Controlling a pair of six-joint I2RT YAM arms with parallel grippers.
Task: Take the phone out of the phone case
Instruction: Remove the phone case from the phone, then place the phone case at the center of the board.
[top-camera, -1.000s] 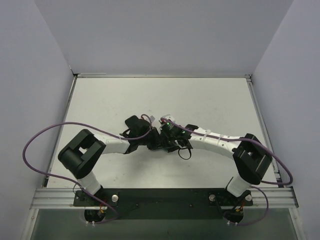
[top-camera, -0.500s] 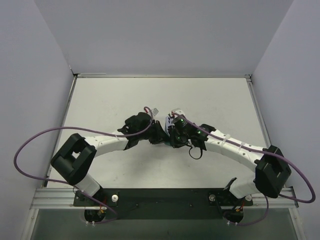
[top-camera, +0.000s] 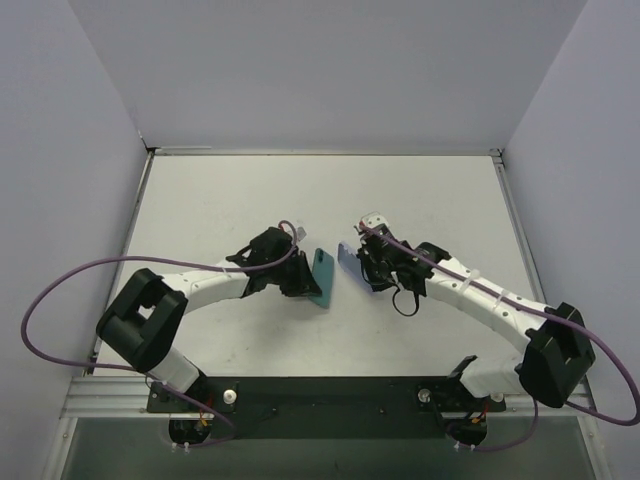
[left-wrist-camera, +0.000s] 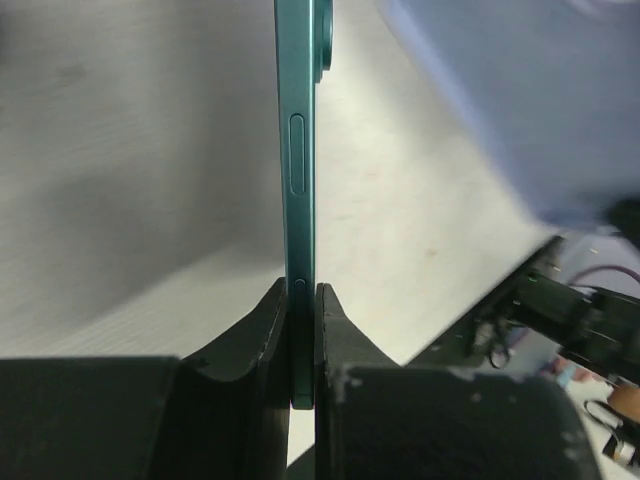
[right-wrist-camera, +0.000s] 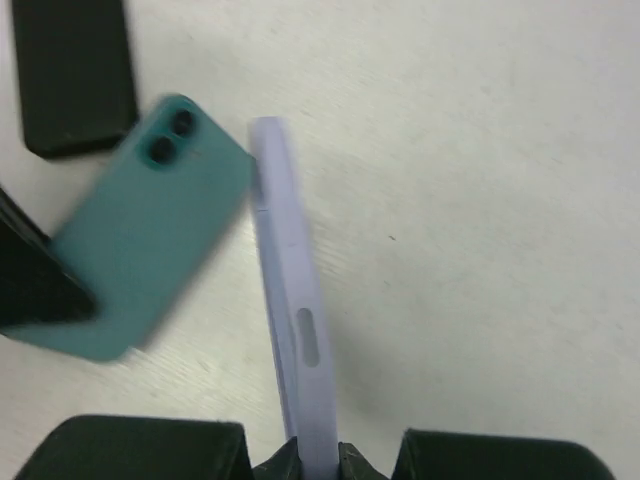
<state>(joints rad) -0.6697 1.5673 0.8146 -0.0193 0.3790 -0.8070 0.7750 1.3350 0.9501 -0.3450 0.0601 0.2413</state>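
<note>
The left fingers (left-wrist-camera: 255, 335) are clamped tight on one end of the teal phone (left-wrist-camera: 300, 180), holding it on edge over the counter (top-camera: 220, 200). The right fingers (right-wrist-camera: 362, 465) pinch the lavender case (right-wrist-camera: 290, 300) the same way, thin side up. Phone and case are apart, side by side with a narrow gap between them, near the middle of the counter. The phone is bare, and its back with the two lenses is turned toward the case

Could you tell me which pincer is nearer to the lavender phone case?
Right. The right pincer is clamped on the phone case; the left pincer grips the teal phone, apart from it.
</note>
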